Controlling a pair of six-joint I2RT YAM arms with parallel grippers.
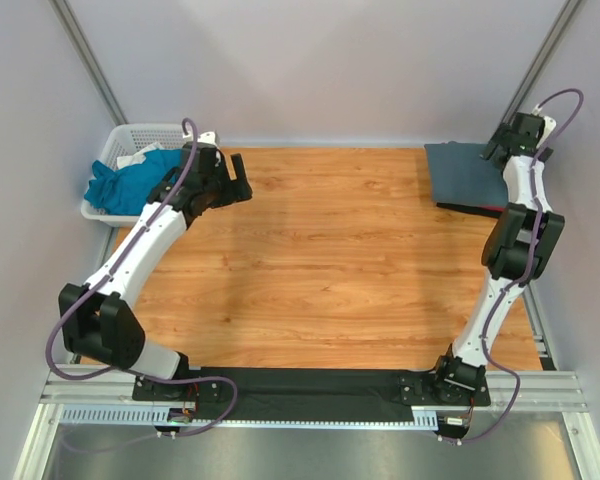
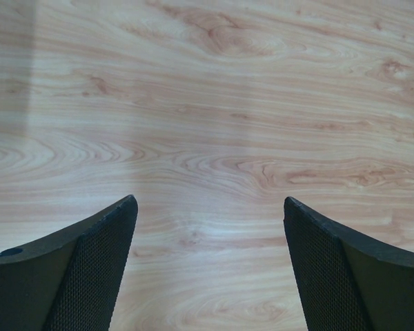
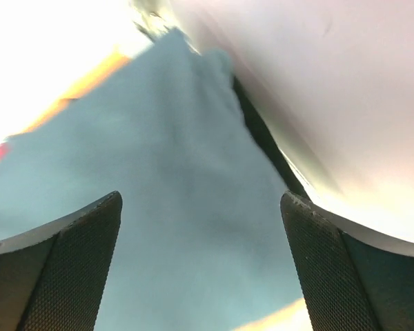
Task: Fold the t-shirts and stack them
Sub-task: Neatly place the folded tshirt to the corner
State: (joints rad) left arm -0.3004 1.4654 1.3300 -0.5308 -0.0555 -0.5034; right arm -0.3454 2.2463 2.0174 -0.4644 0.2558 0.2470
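The smooth wood-grain table carries a flat-folded slate-grey t-shirt in its far right corner, a thin red strip showing under its near edge. The right hand hangs over that soft cloth, mesh-textured fingers apart and gripping nothing. At the far left, a crumpled teal t-shirt lies in the white lattice basket. Just right of the basket, the left hand hovers over bare wood with its fingers spread.

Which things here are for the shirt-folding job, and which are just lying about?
For the job:
teal t-shirt, crumpled in the basket
grey t-shirt, folded at the far right corner
white basket
wooden table

Just lying about:
nothing
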